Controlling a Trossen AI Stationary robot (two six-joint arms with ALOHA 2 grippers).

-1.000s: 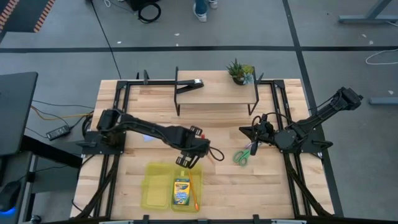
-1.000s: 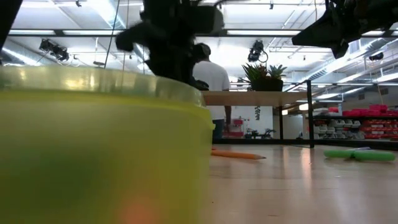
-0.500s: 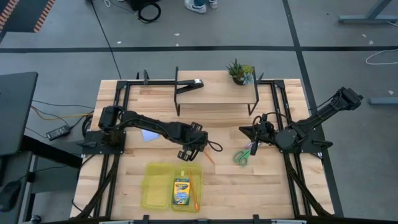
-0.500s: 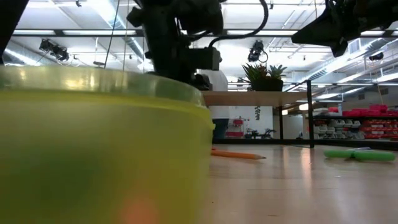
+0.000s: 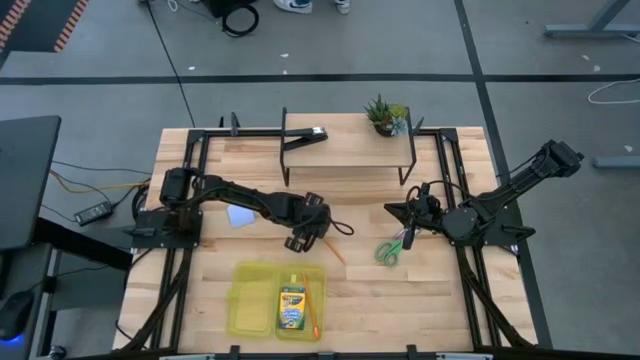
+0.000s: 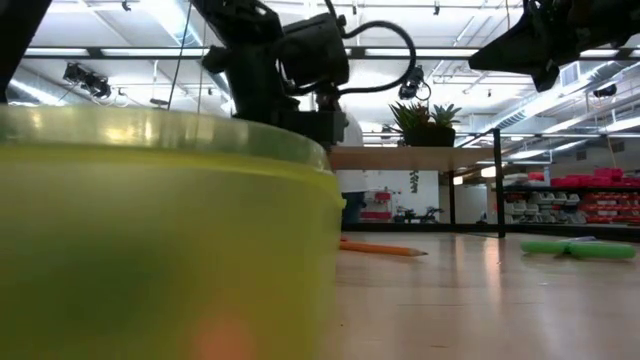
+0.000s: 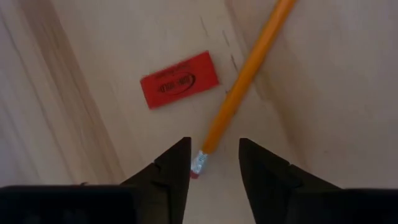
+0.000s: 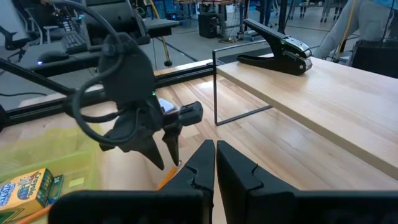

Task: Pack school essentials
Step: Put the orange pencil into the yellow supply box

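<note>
An orange pencil (image 7: 249, 81) lies flat on the table, and a short red piece (image 7: 180, 79) lies beside it. My left gripper (image 7: 214, 163) is open and points down, one finger on each side of the pencil's eraser end (image 7: 199, 163) without touching it. In the high view my left gripper (image 5: 308, 235) hovers just beyond the yellow-green tray (image 5: 250, 300). The tray holds the crayon box (image 5: 291, 308) and another orange pencil (image 5: 312, 318). Green-handled scissors (image 5: 392, 248) and a pale block (image 5: 240, 215) lie on the table. My right gripper (image 8: 215, 163) is shut and waits above the scissors.
A raised wooden shelf (image 5: 345, 155) on black wire legs stands at the far side, carrying a black clip-like tool (image 5: 305, 133) and a small potted plant (image 5: 385, 113). Black frame rails (image 5: 190, 170) run along both table sides. In the low view the tray wall (image 6: 160, 240) fills the near left.
My left gripper has moved down and slightly toward the table's far edge, ending over the eraser end of the loose orange pencil. The pencil, scissors and tray have stayed put. My right arm has kept still.
</note>
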